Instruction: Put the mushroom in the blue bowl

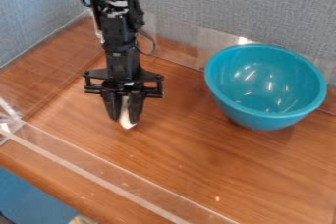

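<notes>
My gripper [126, 120] points straight down at the wooden table [184, 159], left of centre. Its two black fingers [116, 106] are shut on the mushroom [128, 121]; only a cream-white bit of it shows between the fingertips, low at the table surface. Its cap is hidden by the fingers. The blue bowl [266, 86] stands upright to the right, a good hand's width away from the gripper. Nothing lies inside it.
A grey fabric wall [223, 7] rises behind the table. A clear plastic barrier [79, 164] runs along the front edge, with another clear panel [33, 31] at the left. The black arm [112, 17] rises from the gripper toward the back left.
</notes>
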You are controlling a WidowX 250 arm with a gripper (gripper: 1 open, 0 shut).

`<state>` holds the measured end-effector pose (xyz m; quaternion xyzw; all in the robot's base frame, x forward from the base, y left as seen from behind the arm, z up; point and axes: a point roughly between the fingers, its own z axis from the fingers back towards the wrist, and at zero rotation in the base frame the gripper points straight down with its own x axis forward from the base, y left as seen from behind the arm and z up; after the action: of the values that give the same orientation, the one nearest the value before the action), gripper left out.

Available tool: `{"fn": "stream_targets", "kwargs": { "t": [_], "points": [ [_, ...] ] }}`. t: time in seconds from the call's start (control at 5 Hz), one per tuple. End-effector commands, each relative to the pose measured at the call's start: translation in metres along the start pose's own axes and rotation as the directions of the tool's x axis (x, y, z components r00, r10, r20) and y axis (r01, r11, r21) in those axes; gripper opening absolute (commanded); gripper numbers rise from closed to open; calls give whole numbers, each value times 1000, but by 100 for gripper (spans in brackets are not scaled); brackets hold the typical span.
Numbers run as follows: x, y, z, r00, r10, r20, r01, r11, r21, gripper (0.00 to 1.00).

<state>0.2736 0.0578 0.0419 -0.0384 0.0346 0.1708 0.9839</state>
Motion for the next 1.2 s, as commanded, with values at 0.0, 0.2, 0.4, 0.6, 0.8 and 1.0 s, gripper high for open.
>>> {"fn": "stream_targets", "kwargs": {
  "t": [0.0, 0.2, 0.4, 0.6, 0.8, 1.0],
  "points": [
    [5, 2, 19, 998, 5, 64, -5, 1000, -5, 0],
    [3, -1, 36, 997, -20, 79, 21, 1000, -10, 0],
    [1, -6, 56, 994, -48, 99, 49, 999, -15, 0],
    [0, -24, 97, 982, -111, 151, 116, 993, -30, 0],
    [6, -63, 138, 960, -197, 197, 213, 975, -62, 0],
    [9, -113, 140, 931, -309, 194, 326, 943, -63, 0]
  ]
}}
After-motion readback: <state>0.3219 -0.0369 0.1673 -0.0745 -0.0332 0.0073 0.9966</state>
